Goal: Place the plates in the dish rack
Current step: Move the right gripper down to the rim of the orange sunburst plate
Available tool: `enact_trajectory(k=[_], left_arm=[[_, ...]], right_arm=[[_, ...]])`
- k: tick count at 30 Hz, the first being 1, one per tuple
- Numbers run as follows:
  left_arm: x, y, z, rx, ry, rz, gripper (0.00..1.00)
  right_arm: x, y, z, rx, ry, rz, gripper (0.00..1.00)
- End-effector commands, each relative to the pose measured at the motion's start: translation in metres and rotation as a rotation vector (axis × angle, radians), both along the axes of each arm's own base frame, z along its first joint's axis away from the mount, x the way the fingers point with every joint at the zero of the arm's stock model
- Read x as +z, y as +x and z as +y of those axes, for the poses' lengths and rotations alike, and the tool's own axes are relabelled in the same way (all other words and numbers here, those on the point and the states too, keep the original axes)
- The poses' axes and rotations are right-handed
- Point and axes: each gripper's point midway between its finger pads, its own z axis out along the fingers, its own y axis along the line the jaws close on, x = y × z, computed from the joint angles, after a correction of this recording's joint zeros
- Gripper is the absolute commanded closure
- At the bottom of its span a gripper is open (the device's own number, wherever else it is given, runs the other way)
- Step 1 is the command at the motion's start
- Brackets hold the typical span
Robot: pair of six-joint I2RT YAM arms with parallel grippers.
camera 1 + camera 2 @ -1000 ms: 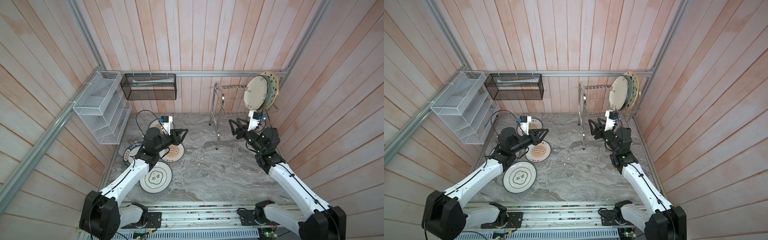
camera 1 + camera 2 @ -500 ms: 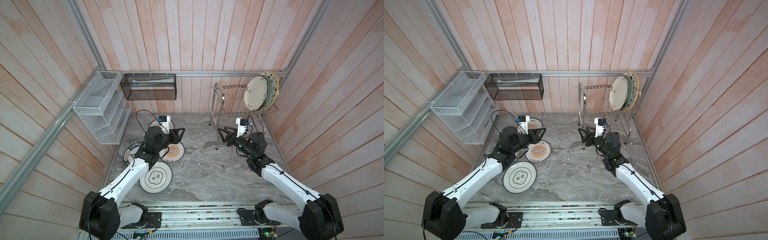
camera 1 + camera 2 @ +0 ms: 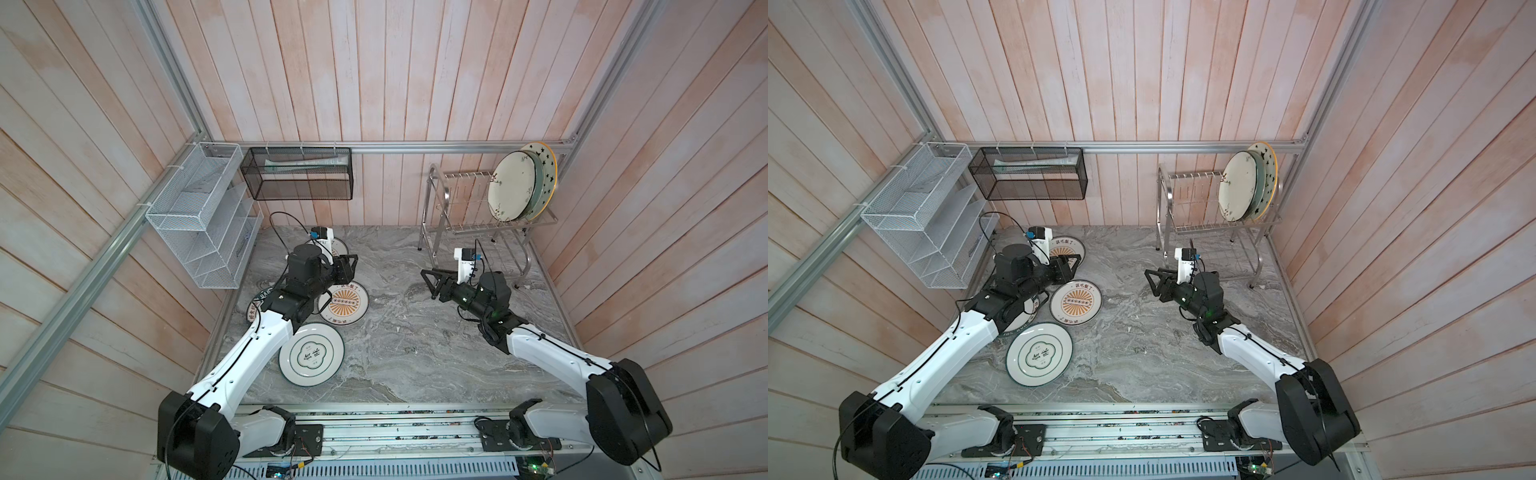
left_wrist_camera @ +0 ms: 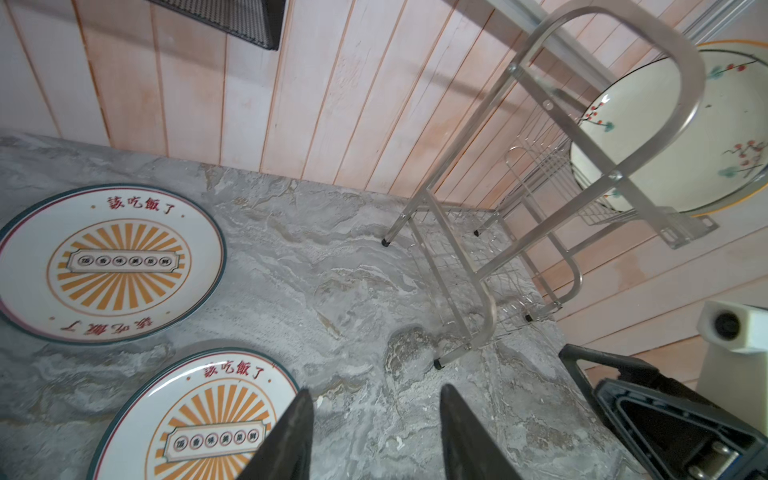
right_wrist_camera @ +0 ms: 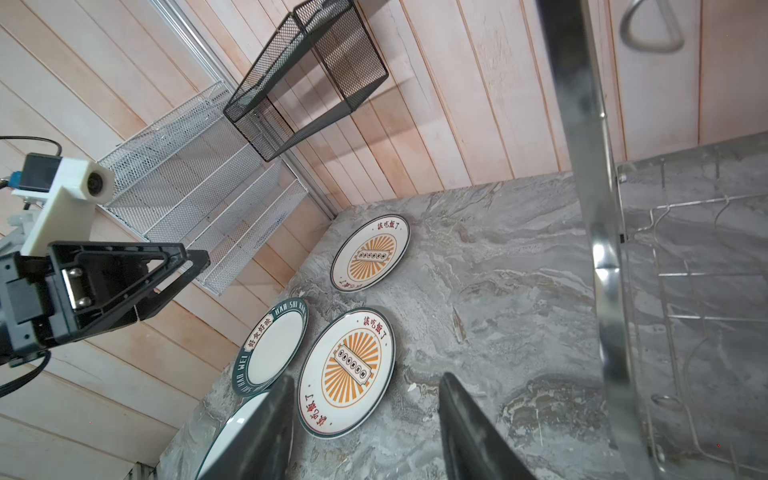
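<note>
The left arm (image 3: pixel 257 349) rises from the front edge of the tabletop (image 3: pixel 407 340) toward the back left corner. Its wrist is turned so the left gripper (image 3: pixel 352 269) lies level and points toward the middle. Its jaws stand spread and empty, and the left wrist view shows bare marble in the gap. Four plates lie flat below it along the left edge. One sunburst plate (image 3: pixel 338 249) sits by the back edge, half hidden behind the wrist. The second sunburst plate (image 3: pixel 344 304) lies just under the fingertips. The lettered plate (image 5: pixel 270 347) is beneath the forearm, and the green-ringed plate (image 3: pixel 311 357) lies nearest the front.

The right arm (image 3: pixel 540 353) comes from the front right corner, with its forearm low and its wrist aimed left. The right gripper (image 3: pixel 429 284) hovers over bare tabletop near the middle. Its jaws are spread and hold nothing, well apart from the flat plates.

The dish rack (image 3: pixel 436 216) stands in the back right corner, behind the right gripper and clear of it. Three plates stand upright in its upper tier. The blossom plate (image 3: pixel 513 189) is in front, and only the rim of the middle plate (image 3: pixel 536 187) shows. The star plate (image 3: pixel 547 166) is hindmost.
</note>
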Motion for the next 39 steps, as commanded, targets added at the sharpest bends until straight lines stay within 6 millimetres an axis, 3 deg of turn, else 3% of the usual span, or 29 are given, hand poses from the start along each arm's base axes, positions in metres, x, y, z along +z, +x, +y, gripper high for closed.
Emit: enact_trajectory(k=[1, 10, 17, 23, 30, 39], left_arm=[[-0.018, -0.008, 0.019, 0.044, 0.041, 0.056, 0.50], [-0.073, -0.017, 0.042, 0.125, -0.011, 0.208, 0.49], [-0.109, -0.027, 0.056, 0.178, -0.064, 0.287, 0.49], [-0.122, -0.028, 0.067, 0.205, -0.104, 0.304, 0.49], [-0.117, -0.026, 0.086, 0.233, -0.155, 0.310, 0.49], [-0.128, -0.040, 0.095, 0.242, -0.174, 0.338, 0.49]], right_arm=[[0.003, -0.004, 0.012, 0.038, 0.051, 0.003, 0.44], [-0.017, -0.011, 0.042, 0.133, 0.042, 0.056, 0.45], [-0.046, -0.015, 0.066, 0.165, 0.064, 0.138, 0.46], [-0.071, -0.017, 0.095, 0.192, 0.110, 0.202, 0.48], [-0.099, -0.013, 0.139, 0.254, 0.089, 0.244, 0.51], [-0.136, -0.013, 0.153, 0.280, 0.063, 0.343, 0.52]])
